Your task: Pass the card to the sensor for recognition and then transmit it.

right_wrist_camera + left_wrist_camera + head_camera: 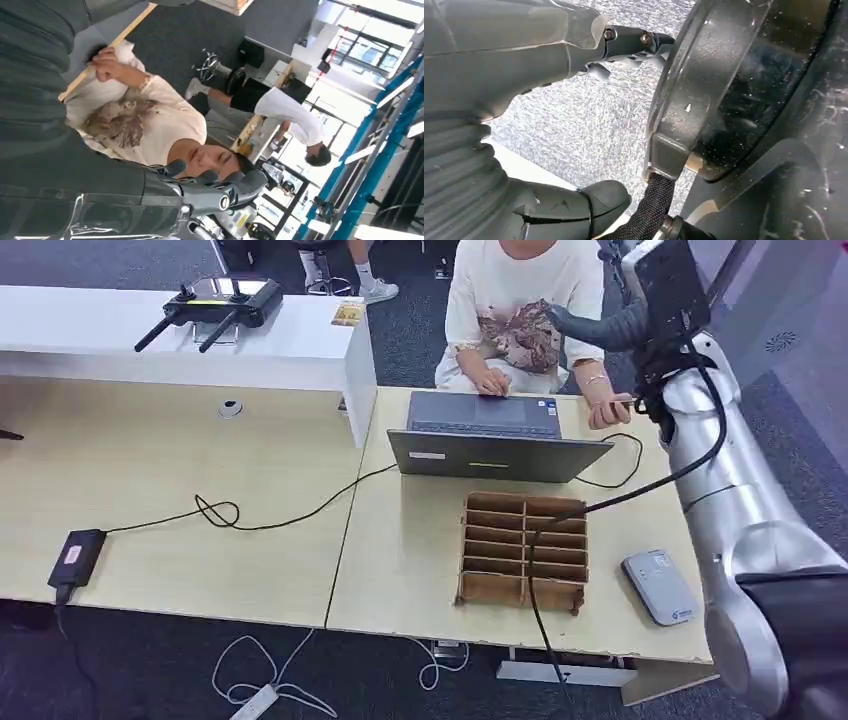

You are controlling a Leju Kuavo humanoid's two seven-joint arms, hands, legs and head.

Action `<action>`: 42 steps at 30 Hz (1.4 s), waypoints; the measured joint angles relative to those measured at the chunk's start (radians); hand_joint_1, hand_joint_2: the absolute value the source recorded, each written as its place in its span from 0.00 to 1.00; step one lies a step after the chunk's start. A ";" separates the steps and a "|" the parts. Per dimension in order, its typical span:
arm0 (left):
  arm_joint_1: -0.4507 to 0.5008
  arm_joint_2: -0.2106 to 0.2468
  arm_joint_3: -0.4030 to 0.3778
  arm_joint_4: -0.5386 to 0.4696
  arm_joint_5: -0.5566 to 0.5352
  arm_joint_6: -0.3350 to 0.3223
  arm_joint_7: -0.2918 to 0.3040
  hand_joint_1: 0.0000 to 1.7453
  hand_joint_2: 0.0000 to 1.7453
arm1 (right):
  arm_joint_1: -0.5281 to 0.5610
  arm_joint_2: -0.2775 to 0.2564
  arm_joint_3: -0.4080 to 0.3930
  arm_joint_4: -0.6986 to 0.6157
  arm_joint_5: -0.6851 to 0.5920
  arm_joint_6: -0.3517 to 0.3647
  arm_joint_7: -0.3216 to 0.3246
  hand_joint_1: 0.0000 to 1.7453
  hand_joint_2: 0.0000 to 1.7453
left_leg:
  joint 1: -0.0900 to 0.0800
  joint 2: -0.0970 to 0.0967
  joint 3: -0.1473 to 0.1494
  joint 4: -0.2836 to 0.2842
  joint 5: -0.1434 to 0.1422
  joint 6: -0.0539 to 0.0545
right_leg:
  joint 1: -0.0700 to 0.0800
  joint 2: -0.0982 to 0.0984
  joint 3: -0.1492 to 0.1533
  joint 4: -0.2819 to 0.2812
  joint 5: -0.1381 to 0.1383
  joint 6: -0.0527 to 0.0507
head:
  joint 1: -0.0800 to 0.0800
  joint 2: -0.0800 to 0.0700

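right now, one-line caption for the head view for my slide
Right arm raised beside a person at a laptop; card reader and cardboard divider tray wait on the table.

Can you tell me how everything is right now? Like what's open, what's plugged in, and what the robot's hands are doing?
laptop: open, a person sitting at it.
card reader: lying flat on the table, nothing on it.
cardboard organizer: compartments look empty.
power adapter: cable plugged in.
right hand: raised, fingers stretched out, holding nothing.
left hand: hanging over the floor, holding nothing.
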 joint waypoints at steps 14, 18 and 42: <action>-0.006 -0.016 0.000 0.000 0.011 0.010 0.048 0.00 1.00 | 0.227 -0.074 -0.180 -0.271 -0.245 0.141 -0.023 0.00 1.00 | -0.003 -0.001 0.000 0.000 0.000 0.000 | -0.003 -0.001 0.000 -0.001 0.000 0.000 | 0.000 0.000; -0.008 -0.025 0.000 0.000 0.017 0.015 0.063 0.00 1.00 | 0.275 -0.124 -0.205 -0.303 -0.275 0.150 -0.047 0.00 1.00 | -0.004 -0.001 0.000 0.000 -0.001 0.001 | -0.004 -0.001 -0.001 -0.001 0.000 0.001 | 0.000 0.000; -0.002 -0.024 0.000 0.000 0.053 0.017 0.055 0.00 1.00 | 1.025 -0.364 -0.321 -0.898 -0.445 0.018 -0.106 0.00 1.00 | -0.003 -0.006 -0.002 0.000 -0.002 0.003 | -0.004 -0.005 0.000 -0.002 -0.004 0.006 | 0.000 0.000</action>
